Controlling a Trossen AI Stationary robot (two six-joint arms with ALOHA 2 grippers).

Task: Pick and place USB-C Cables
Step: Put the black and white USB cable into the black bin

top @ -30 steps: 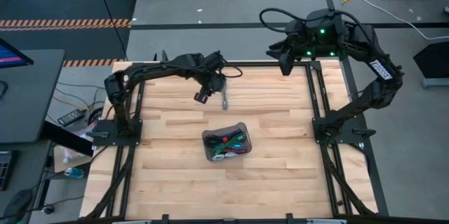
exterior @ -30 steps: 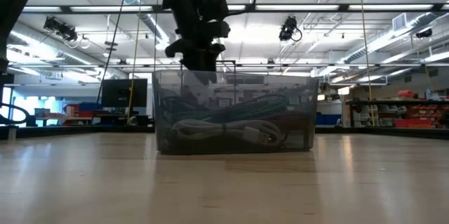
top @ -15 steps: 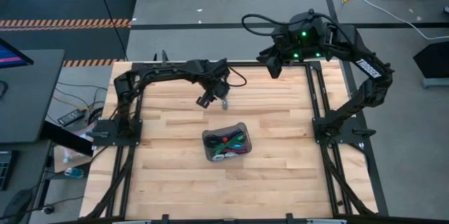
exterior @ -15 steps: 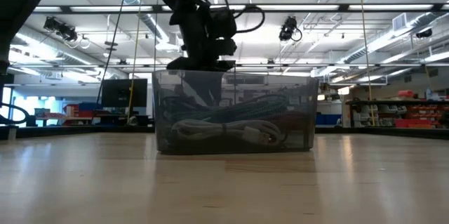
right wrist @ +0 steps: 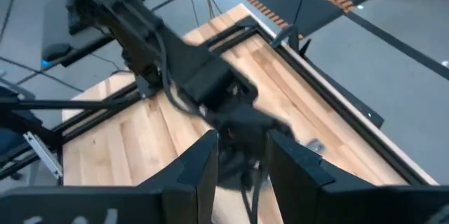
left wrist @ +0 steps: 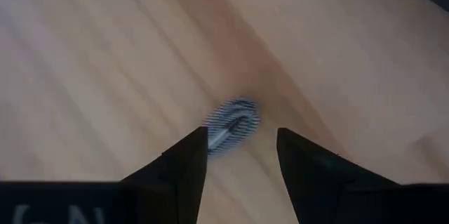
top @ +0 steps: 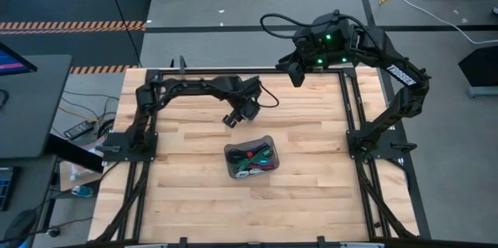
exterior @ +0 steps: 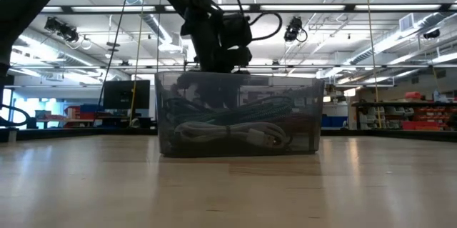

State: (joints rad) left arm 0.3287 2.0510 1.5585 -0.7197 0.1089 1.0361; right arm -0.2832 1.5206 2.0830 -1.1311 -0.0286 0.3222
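My left gripper (left wrist: 242, 155) hangs with fingers part open directly over a lone grey USB-C cable (left wrist: 233, 123) lying on the table between them, the tray (top: 231, 153) of bundled cables (top: 254, 159) just in front of me, while my right gripper (top: 296, 71) waits, fingers parted, high over the far edge.

the tray (top: 250, 160) sits near the middle of the desk (top: 311, 193), with the bundled usb-c cables (top: 253, 158) lying inside it. just behind the tray, toward the far edge, the left gripper (top: 236, 117) hangs over one loose cable (left wrist: 231, 123) on the desk. the right gripper (top: 294, 74) is well behind the tray and to its right, above the desk's far edge.
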